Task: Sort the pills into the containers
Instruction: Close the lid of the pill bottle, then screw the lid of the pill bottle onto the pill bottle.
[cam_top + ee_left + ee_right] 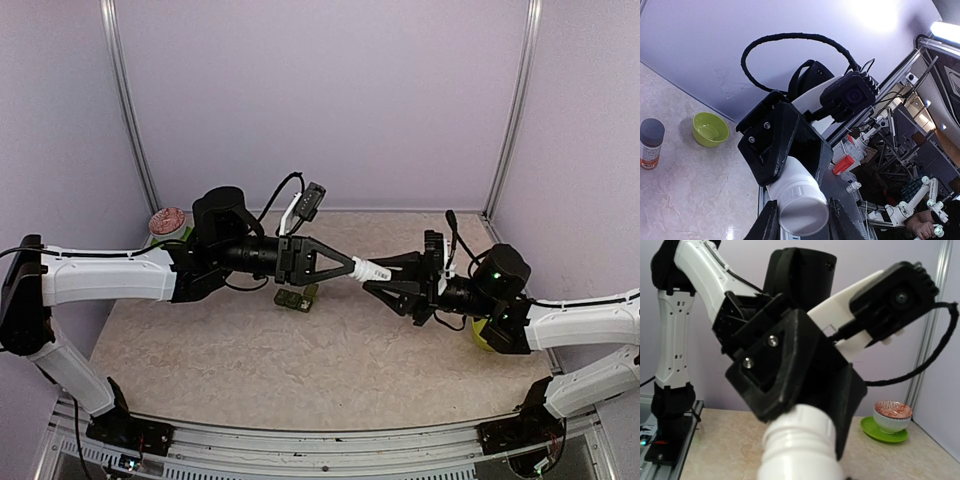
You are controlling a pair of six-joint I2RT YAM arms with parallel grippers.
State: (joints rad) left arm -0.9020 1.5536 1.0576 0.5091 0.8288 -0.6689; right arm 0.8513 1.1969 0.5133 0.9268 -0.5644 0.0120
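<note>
A white pill bottle [372,270] is held in the air between both arms above the middle of the table. My left gripper [352,268] is shut on its ribbed cap end [802,210]. My right gripper [388,277] is shut on the bottle's body [800,455]; its own fingers are out of the right wrist view. The dark green strip of containers [293,299] lies on the table under the left gripper, its right-end lid open. No loose pills show.
A lime-green bowl [710,129] sits at the right, partly behind the right arm [483,338]. A brown bottle with a grey cap [650,142] stands near it. A red-patterned bowl on a green saucer [168,222] is at the back left.
</note>
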